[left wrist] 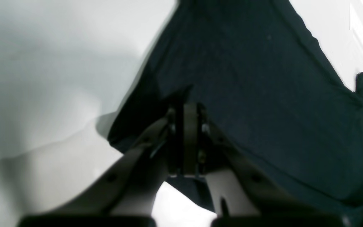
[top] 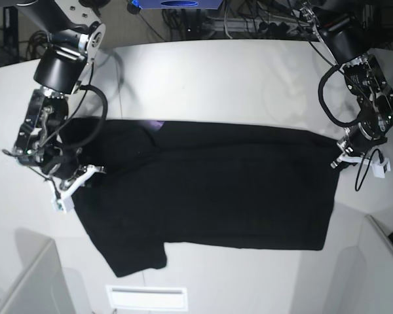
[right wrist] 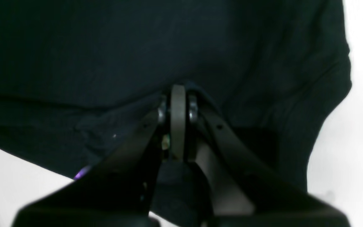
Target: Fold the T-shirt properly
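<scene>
Lying spread across the white surface [top: 216, 78], the large plain black short-sleeved cloth T-shirt [top: 236, 196] stretches between both tools. The left tool [left wrist: 186, 126] is clenched on the cloth's edge, the fabric fanning out ahead of it. The right tool [right wrist: 178, 107] is likewise pinched shut on a fold of the shirt, with a small purple patch of print [right wrist: 81, 172] just beside it.

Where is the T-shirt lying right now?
In the base view the T-shirt lies spread across the middle of the white table, between the two arms, each gripper pinching one end.
</scene>
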Action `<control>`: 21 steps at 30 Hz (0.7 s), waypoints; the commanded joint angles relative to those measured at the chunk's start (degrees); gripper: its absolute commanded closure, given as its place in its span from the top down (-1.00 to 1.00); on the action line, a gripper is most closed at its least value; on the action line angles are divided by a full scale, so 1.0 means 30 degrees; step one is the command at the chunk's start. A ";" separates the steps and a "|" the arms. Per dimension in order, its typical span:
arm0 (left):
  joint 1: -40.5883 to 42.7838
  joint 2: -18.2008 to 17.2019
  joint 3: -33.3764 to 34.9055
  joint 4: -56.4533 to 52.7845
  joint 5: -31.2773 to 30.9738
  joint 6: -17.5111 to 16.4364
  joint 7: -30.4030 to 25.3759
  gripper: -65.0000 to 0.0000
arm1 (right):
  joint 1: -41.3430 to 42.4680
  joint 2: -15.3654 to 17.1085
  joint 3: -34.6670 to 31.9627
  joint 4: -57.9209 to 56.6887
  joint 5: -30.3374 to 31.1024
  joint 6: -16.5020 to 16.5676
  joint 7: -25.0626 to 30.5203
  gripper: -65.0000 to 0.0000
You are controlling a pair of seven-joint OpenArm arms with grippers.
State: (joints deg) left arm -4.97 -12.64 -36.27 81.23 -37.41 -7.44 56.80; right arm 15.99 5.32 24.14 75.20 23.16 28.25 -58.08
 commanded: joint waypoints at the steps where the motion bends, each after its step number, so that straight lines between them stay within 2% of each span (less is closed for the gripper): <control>1: -0.0467 -0.0313 -0.0056 0.0220 0.0206 -0.0025 -0.0309 -1.00 | 0.0458 0.0087 -0.0032 -0.0143 0.0325 0.0005 0.0270 -1.00; 6: -0.0701 -0.0283 -0.0027 0.0161 0.0528 -0.0025 -0.0309 -1.00 | 0.0517 0.0438 -0.0032 -0.0641 0.0325 0.0005 0.1091 -1.00; 12: -0.0995 -0.0313 0.1292 0.0132 0.0557 -0.0025 -0.0368 -1.00 | 0.0517 0.0644 -0.0032 -0.0641 0.0325 0.0005 0.1149 -1.00; 21: -0.1053 -0.0254 0.1204 0.0132 0.0557 -0.0025 -0.0397 -1.00 | 0.0458 0.0614 -0.0032 -0.0641 0.0325 0.0005 0.1120 -1.00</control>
State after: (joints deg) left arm -6.98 -12.53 -32.32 80.71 -34.94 -7.35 56.73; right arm 15.94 6.48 23.99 72.25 23.14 28.03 -55.68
